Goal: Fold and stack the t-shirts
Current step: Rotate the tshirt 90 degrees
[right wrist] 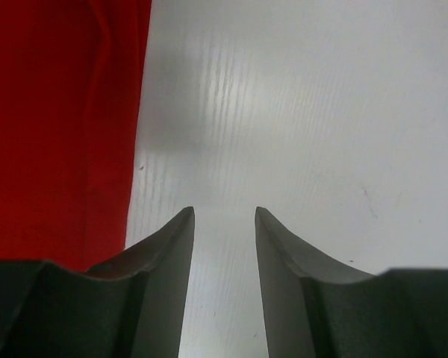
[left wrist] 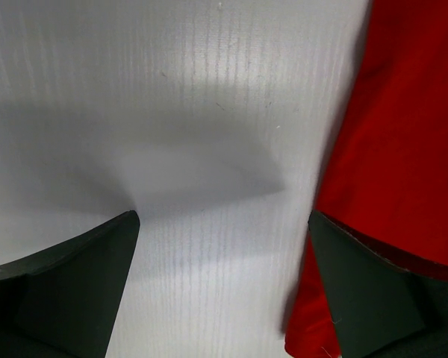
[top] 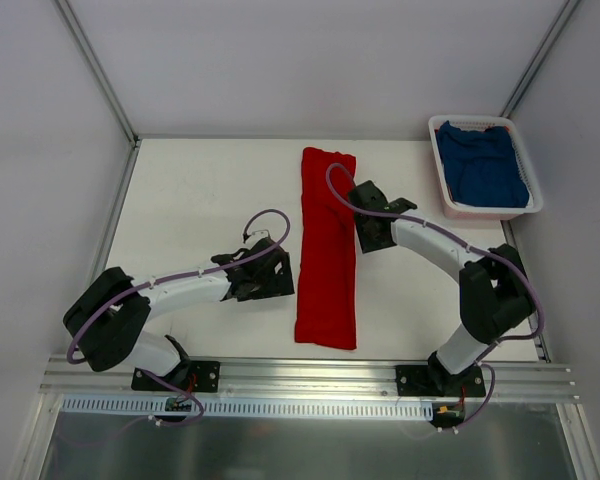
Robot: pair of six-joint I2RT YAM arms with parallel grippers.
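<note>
The red t-shirt lies on the table folded into a long narrow strip running front to back. My left gripper is open and empty just left of the strip's lower half; the red cloth fills the right of the left wrist view, with the right finger over its edge. My right gripper is open and empty just right of the strip's upper half; the cloth fills the left of the right wrist view. The blue t-shirt lies crumpled in the basket.
The white slatted basket stands at the table's back right corner. A metal rail runs along the near edge by the arm bases. White walls close in the table at the back and sides.
</note>
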